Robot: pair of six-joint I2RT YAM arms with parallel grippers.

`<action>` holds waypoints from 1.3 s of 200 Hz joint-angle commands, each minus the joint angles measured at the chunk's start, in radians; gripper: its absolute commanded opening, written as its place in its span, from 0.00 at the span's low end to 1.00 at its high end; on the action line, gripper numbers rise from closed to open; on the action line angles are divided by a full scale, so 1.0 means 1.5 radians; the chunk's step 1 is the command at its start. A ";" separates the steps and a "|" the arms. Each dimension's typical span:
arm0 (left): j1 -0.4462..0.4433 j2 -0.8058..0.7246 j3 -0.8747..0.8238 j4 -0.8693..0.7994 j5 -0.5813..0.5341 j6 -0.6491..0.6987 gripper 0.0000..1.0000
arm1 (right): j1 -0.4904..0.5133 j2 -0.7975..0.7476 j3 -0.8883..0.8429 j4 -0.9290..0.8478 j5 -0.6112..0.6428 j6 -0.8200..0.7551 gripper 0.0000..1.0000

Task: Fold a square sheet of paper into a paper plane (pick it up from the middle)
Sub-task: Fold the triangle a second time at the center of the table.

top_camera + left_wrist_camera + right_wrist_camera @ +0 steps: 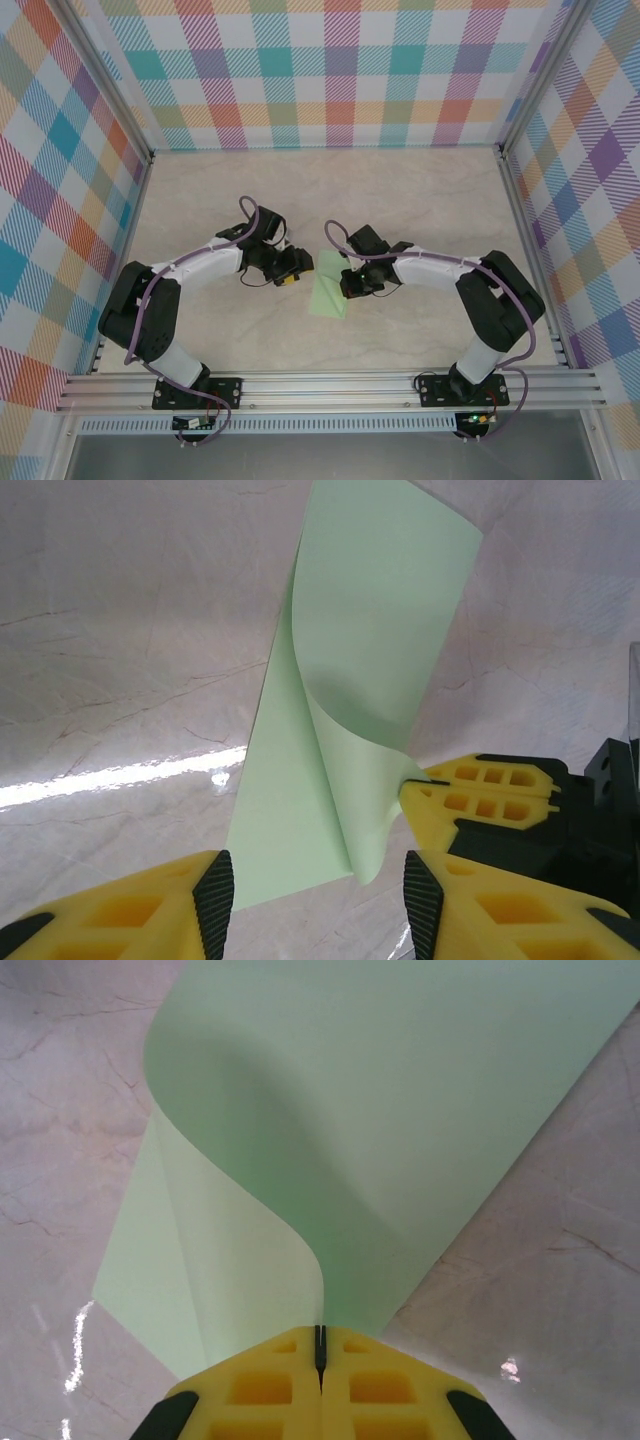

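Note:
The square sheet of paper (330,287) is pale mint green and lies on the table between both arms. One side of the sheet (380,1110) curls up off the table in a soft roll over the flat part. My right gripper (320,1345) is shut on the edge of this lifted flap. In the left wrist view the right gripper (410,783) pinches that edge just right of the sheet (340,680). My left gripper (315,905) is open and holds nothing, its pads (213,900) in the air just left of the sheet. The paper plane is not yet made.
The tabletop (420,200) is pale marble. Checked walls (340,70) close in the back and both sides. An aluminium rail (330,385) with the arm bases runs along the near edge.

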 commanded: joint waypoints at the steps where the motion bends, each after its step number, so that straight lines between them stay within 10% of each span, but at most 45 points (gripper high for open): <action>1: -0.013 0.002 0.002 0.013 0.017 0.008 0.48 | -0.004 0.011 0.018 -0.008 0.008 -0.019 0.05; 260: -0.045 0.069 0.019 0.064 0.022 -0.028 0.30 | -0.024 0.039 0.035 0.011 -0.035 -0.043 0.08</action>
